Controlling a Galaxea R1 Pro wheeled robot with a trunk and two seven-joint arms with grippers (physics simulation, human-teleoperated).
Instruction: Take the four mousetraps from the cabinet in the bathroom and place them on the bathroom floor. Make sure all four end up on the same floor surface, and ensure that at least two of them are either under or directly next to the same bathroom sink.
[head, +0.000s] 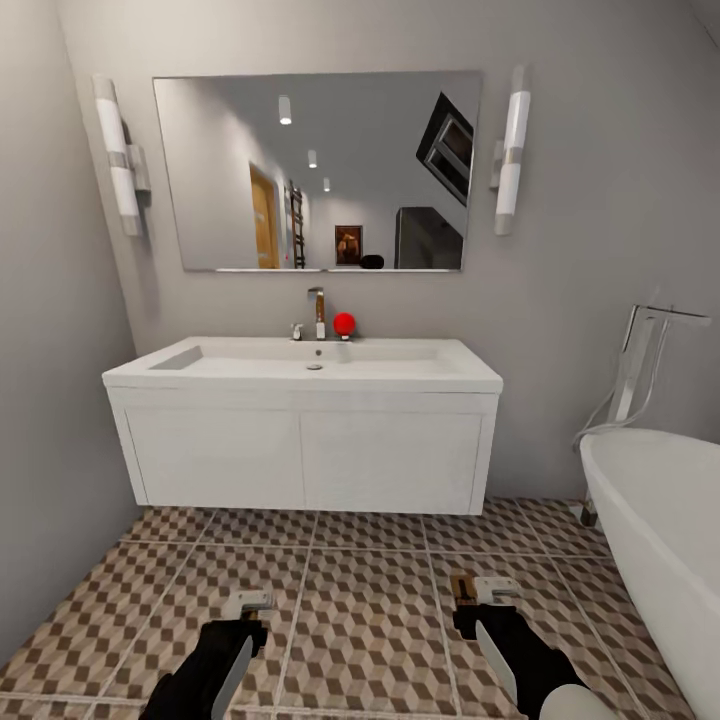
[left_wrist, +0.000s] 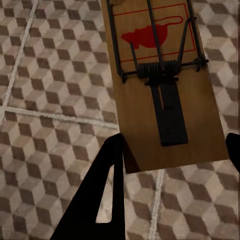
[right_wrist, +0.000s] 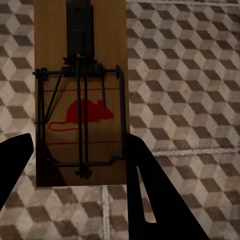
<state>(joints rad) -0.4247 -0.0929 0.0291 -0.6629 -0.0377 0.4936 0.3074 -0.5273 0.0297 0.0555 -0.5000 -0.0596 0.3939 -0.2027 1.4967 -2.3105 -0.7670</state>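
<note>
Both black grippers, left (head: 243, 615) and right (head: 483, 600), are each clamping a flat brown wooden mousetrap (left_wrist: 165, 85) (right_wrist: 80, 95) above the cube-patterned tiled bathroom floor (head: 370, 600), facing the white wall-hung sink (head: 310, 365).

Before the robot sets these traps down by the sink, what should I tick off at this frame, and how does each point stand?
1. Left gripper holds a mousetrap: ok, fingers either side of the board.
2. Right gripper holds a second mousetrap: ok, board sits between its fingers.
3. Robot faces the sink: ok, vanity straight ahead.
4. Traps already under or beside the sink: not ok, both are held above the bathroom floor, short of the vanity.
5. Floor under the vanity free of obstacles: cannot tell, its shadowed underside is hidden.
6. Bathtub clearance on the right arm's side: ok for now.
</note>
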